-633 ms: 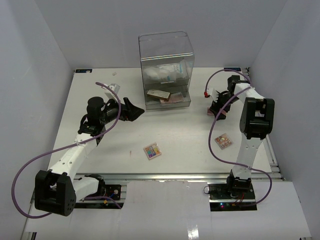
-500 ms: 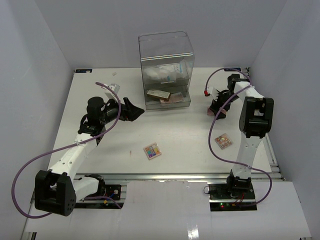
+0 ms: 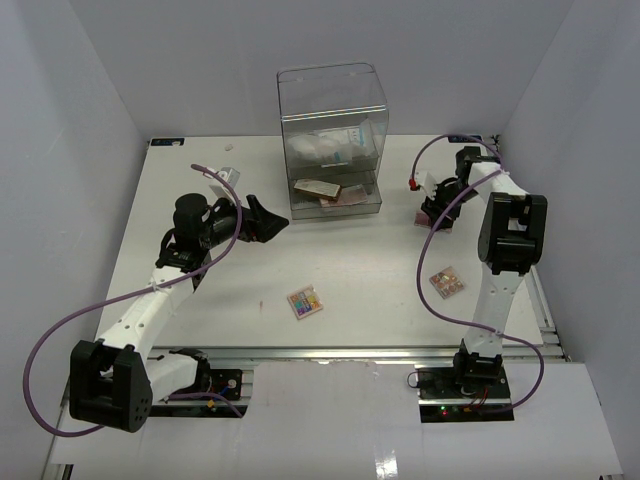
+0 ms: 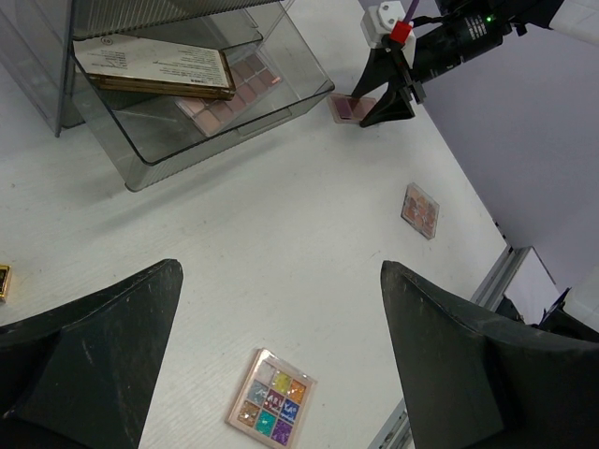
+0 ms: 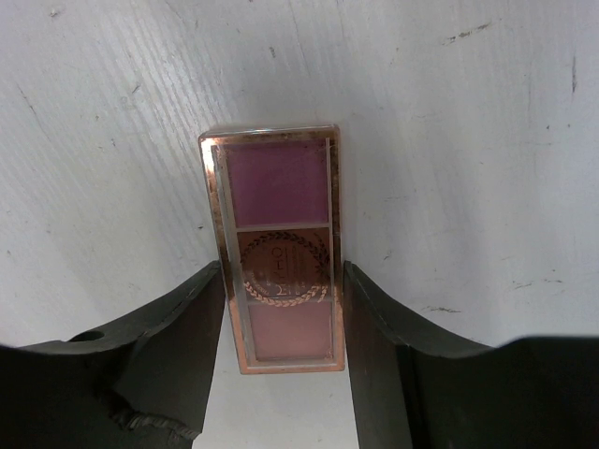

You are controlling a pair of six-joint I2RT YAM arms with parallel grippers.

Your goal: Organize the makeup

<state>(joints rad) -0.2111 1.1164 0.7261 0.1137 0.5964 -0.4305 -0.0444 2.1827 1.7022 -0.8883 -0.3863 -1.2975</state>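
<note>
I see R jaws narrowed onto pink palette [image 5: 281, 201], pads [image 5: 182, 323] touching both long edges; palette lies flat on desk [image 5: 468, 140] btwn them. L jaws wide, empty.

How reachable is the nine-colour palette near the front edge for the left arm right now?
Probably yes. The left gripper hangs open and empty, and the nine-colour palette lies flat on the table close by, nothing between them. The right gripper, shut on the pink palette, is well clear.
</note>
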